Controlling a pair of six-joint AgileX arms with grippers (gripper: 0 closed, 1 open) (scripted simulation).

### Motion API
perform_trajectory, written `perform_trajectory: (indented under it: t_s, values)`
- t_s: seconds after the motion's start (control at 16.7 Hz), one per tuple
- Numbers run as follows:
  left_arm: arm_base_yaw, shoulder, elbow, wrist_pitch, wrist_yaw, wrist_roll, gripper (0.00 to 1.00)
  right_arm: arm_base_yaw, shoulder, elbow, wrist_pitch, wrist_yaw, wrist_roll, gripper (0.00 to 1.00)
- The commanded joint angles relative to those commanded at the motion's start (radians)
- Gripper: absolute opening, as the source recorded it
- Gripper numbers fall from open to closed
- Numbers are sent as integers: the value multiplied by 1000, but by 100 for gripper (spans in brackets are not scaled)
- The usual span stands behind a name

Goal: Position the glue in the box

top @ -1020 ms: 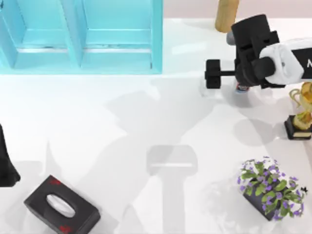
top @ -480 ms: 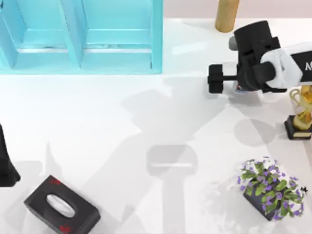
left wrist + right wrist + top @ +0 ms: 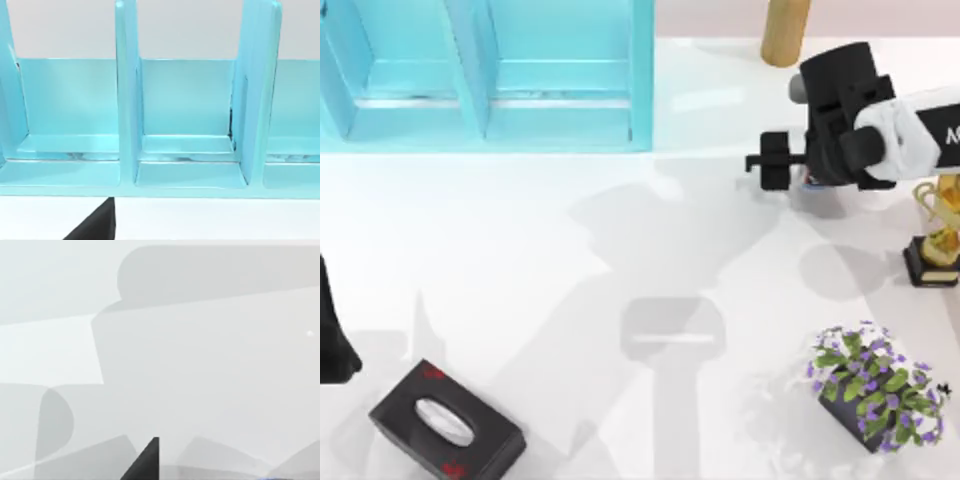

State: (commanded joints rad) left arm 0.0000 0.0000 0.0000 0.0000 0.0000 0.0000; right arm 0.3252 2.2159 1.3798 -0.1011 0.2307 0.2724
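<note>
Right gripper (image 3: 775, 163) over the glue (image 3: 812, 181) at the table's far right.

From above, the right arm covers nearly all of the glue, leaving a sliver of its label showing just beneath the wrist; how wide the fingers stand, I cannot tell. The box (image 3: 485, 75) sits well apart at far left. The left wrist view looks into the box's (image 3: 187, 150) compartments, while the left arm is parked at the left edge.

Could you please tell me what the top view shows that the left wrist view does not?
Top view: the right gripper toward the table's right, a trophy, a flowering plant, a tissue box and the parked left arm at the left edge. Left wrist view: a level look at the back walls inside the blue box. Shared: the blue box and its dividers.
</note>
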Motion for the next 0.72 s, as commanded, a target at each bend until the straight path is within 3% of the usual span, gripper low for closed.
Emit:
perform_trajectory:
  t_s: [0.42,0.72]
  values:
    - [0,0,0,0,0,0,100,0,0,0,0,0,0,2]
    - [0,0,0,0,0,0,100,0,0,0,0,0,0,0]
